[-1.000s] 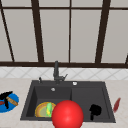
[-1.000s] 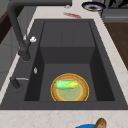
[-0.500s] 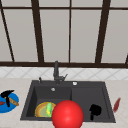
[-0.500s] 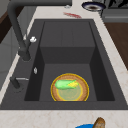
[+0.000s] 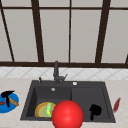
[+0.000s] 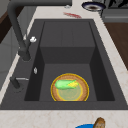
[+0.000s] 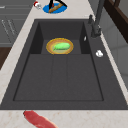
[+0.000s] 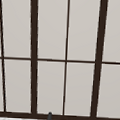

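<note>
One brown stick (image 5: 12, 101) under left robot hand (image 5: 7, 94), lying diag. on blue plate (image 5: 7, 108).

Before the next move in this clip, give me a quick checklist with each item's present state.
1. Left hand is over the blue plate: ok.
2. Left hand's grip on the brown stick: cannot tell.
3. Right hand hangs over the sink's drainboard, fingers curled, holding nothing: ok.
4. Green vegetable lies in the yellow bowl: ok.
5. Red ball blocks the front view of the sink: not ok.
</note>
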Tool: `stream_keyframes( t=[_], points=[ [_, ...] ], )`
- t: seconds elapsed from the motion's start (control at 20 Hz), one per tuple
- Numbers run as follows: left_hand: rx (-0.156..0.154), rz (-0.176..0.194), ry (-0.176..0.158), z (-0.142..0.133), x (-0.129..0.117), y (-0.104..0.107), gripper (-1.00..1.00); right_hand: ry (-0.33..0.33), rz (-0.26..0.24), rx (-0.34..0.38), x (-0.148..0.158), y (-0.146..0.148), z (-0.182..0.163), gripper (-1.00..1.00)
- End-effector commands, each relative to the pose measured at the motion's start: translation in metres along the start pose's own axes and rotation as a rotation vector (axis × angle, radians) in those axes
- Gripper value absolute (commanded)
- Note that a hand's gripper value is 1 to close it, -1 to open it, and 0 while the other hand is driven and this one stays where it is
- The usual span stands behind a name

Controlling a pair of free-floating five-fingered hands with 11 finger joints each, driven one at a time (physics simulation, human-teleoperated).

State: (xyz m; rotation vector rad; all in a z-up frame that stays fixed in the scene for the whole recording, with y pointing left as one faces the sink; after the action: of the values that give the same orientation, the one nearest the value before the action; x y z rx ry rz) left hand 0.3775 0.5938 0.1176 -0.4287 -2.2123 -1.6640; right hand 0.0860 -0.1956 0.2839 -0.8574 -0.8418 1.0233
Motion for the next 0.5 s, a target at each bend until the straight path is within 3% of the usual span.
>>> stream_keyframes(
  t=[0.0, 0.05, 0.1, 0.15, 0.2, 0.3, 0.45],
  points=[
    [-0.017, -0.031, -0.041, 0.008, 0.009, -0.017, -1.0, 0.0, 0.0, 0.0, 0.0, 0.0, 0.0, 0.0],
    [-0.035, -0.009, -0.021, 0.01, 0.004, -0.02, -1.0, 0.0, 0.0, 0.0, 0.0, 0.0, 0.0, 0.0],
    [-0.044, -0.007, -0.013, 0.011, 0.0, -0.022, 1.0, 0.0, 0.0, 0.0, 0.0, 0.0, 0.0, 0.0],
    [-0.063, 0.029, -0.016, 0.011, 0.0, -0.019, 1.0, 0.0, 0.0, 0.0, 0.0, 0.0, 0.0, 0.0],
    [-0.052, 0.075, -0.02, 0.009, 0.001, -0.017, 1.0, 0.0, 0.0, 0.0, 0.0, 0.0, 0.0, 0.0],
    [-0.047, 0.091, -0.025, 0.006, 0.002, -0.015, 1.0, 0.0, 0.0, 0.0, 0.0, 0.0, 0.0, 0.0],
    [-0.064, 0.077, -0.048, 0.004, 0.003, -0.011, 1.0, 0.0, 0.0, 0.0, 0.0, 0.0, 0.0, 0.0]
  ],
)
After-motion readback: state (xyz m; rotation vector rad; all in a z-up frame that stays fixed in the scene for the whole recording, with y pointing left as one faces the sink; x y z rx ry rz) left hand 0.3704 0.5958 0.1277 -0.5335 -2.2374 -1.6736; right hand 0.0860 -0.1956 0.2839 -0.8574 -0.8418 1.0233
